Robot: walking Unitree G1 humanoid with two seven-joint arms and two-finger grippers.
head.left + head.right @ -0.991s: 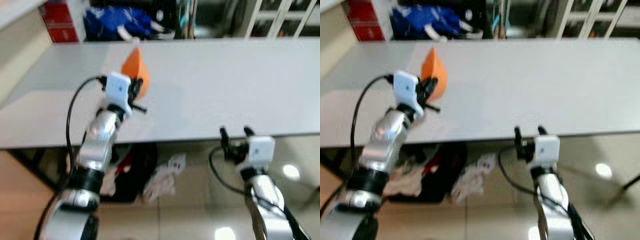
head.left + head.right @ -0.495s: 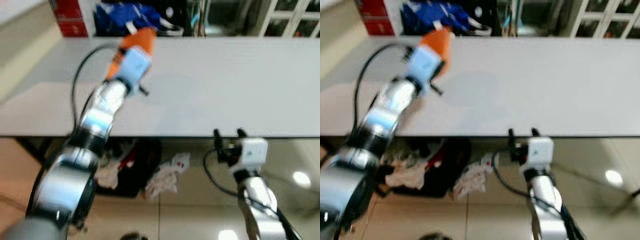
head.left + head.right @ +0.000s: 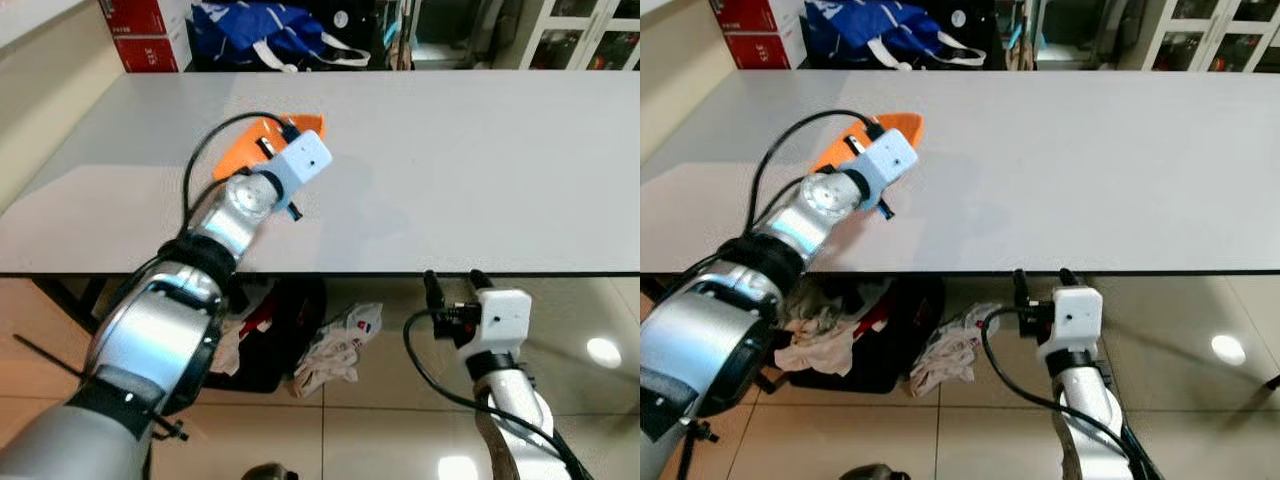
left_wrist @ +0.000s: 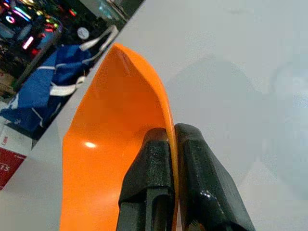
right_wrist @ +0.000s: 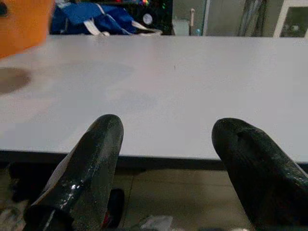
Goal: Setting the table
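Left claw pinching orange plate's rim, plate tilted over white table; right claw open

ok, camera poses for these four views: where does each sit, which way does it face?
Left eye, right eye: head stereo pair, looking forward and down at the white table; both silver arms show.
Left wrist: looks along the left gripper, fingers pinching the orange plate rim.
Right wrist: at the near table edge, looks along the open right gripper across the tabletop.
Shared: plate, table and blue bag.
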